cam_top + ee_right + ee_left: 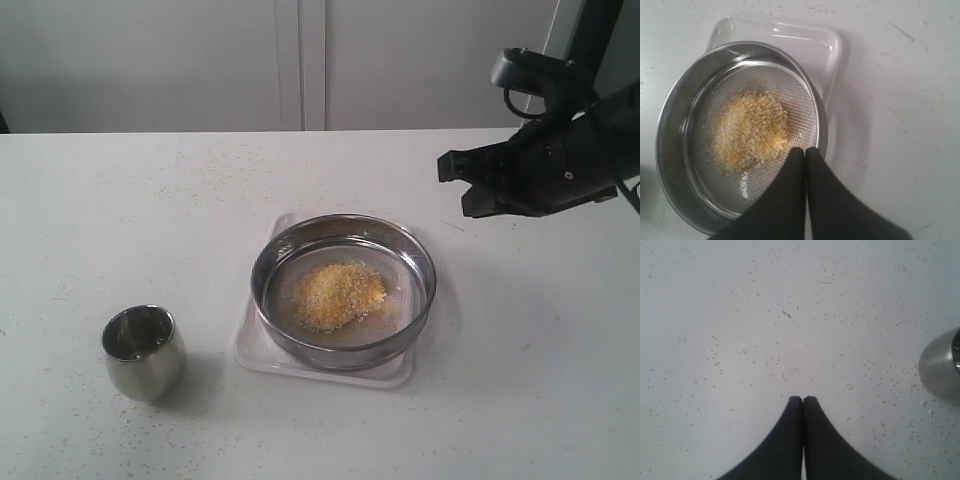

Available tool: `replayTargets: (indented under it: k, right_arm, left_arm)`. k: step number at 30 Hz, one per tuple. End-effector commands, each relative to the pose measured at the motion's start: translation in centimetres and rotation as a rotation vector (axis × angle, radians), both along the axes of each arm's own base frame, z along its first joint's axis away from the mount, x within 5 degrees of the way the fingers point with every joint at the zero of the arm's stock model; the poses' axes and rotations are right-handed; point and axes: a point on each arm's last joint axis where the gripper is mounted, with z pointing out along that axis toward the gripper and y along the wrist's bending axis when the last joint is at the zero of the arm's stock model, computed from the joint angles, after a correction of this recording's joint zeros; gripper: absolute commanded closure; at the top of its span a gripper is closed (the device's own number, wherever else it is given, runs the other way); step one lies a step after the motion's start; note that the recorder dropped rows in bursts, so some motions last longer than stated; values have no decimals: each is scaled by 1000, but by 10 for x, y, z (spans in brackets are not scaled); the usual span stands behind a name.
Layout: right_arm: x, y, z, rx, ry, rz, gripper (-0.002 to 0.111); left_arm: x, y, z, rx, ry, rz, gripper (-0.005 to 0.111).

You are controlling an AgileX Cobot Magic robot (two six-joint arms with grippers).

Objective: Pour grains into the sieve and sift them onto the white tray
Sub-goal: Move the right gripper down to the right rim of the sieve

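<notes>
Closest to the lens, the small steel cup (144, 352) is seen standing upright on the pale table (120, 200). Over to the left gripper (803, 399): its two black fingers are pressed flat together, nothing is held between them, and bare tabletop dotted with stray granules (870, 362) is seen beneath them. Only the curved wall of the cup is caught off to one side of those tips, well clear of them.

Now the right gripper (804, 150): its fingers are likewise closed tip to tip, and nothing is gripped. It is held up in the air, and the sieve (345, 355) is found below it and ahead of its tips, untouched. The sieve is set upright on the white tray (255, 350), which is almost wholly covered; only the tray's corners and edges are left showing around the steel rim. The grains (338, 296) are heaped loosely on the mesh near its middle, yellow with paler bits mixed in, and grey mesh is left bare all around the heap. From the right gripper, the cup is placed far beyond the sieve, on its opposite side.
</notes>
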Motion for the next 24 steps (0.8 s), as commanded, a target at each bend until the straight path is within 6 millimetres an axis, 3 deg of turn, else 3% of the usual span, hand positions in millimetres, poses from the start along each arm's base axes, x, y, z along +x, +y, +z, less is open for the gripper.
replayTargets:
  k: [1,11,18,21,24]
  right_arm:
    - [5,7,3,-13,29,44,108]
    - [8,48,6,-214,13,90,108]
    - [20,59,-22,-252,67,90,108]
    - [25,59,-29,-276,74,78,101]
    - [27,59,-36,-282,91,72,88]
  left_arm:
    - [-2,0,2,-6,-1,6,107]
    - [-2,0,2,-6,-1,6,107]
    - [-2,0,2,-6,-1,6,107]
    - [-2,0,2,-6,-1,6,107]
    - [-2,0,2,-6,-1,6,107]
